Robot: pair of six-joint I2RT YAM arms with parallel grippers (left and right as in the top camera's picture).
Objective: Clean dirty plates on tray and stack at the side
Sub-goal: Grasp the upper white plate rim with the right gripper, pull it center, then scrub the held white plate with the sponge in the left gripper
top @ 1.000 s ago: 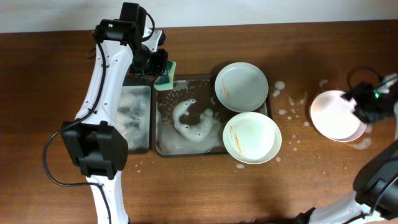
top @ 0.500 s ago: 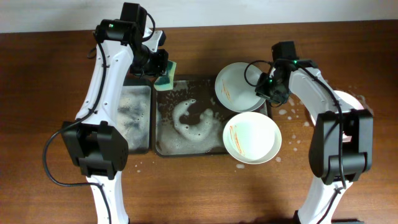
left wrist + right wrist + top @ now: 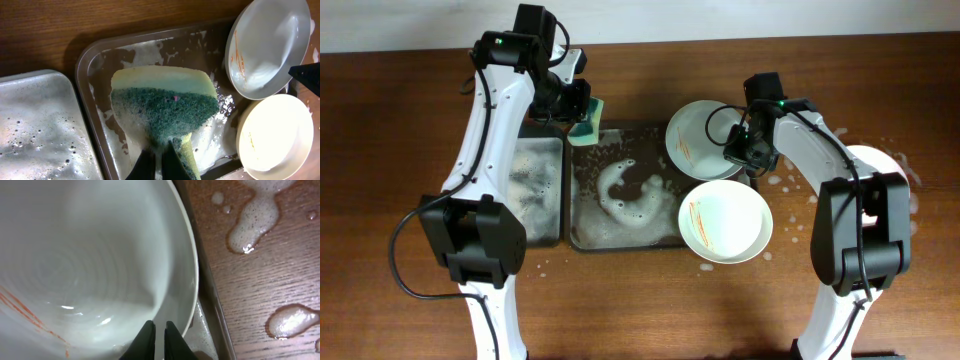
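Right gripper (image 3: 740, 150) (image 3: 160, 326) hangs over the near-side inner wall of the upper plate (image 3: 700, 135) (image 3: 90, 255), its jaws drawn almost together with only a slit between them and nothing seen in that slit; both fingertips sit just inside the plate's rim, and I cannot tell whether they touch it. That plate leans on the tray (image 3: 572, 200) (image 3: 85, 55) corner under this gripper and carries orange streaks on the side away from it. Just toward the arm's base from the gripper lies the lower plate (image 3: 725, 222) (image 3: 275, 135), also streaked orange, overlapping the tray's edge. Foam puddles (image 3: 250, 220) dot the table (image 3: 420, 300) immediately outside the gripper, and well out on that side a white plate (image 3: 885, 162) rests partly under the arm. Across the tray, the left gripper (image 3: 578, 105) (image 3: 161, 157) is clamped on a green-and-yellow sponge (image 3: 587, 120) (image 3: 165, 105), held above the tray's far corner over suds. Beside it, on its outer side, sits a second tray (image 3: 535, 190) (image 3: 35, 120) of foamy water.
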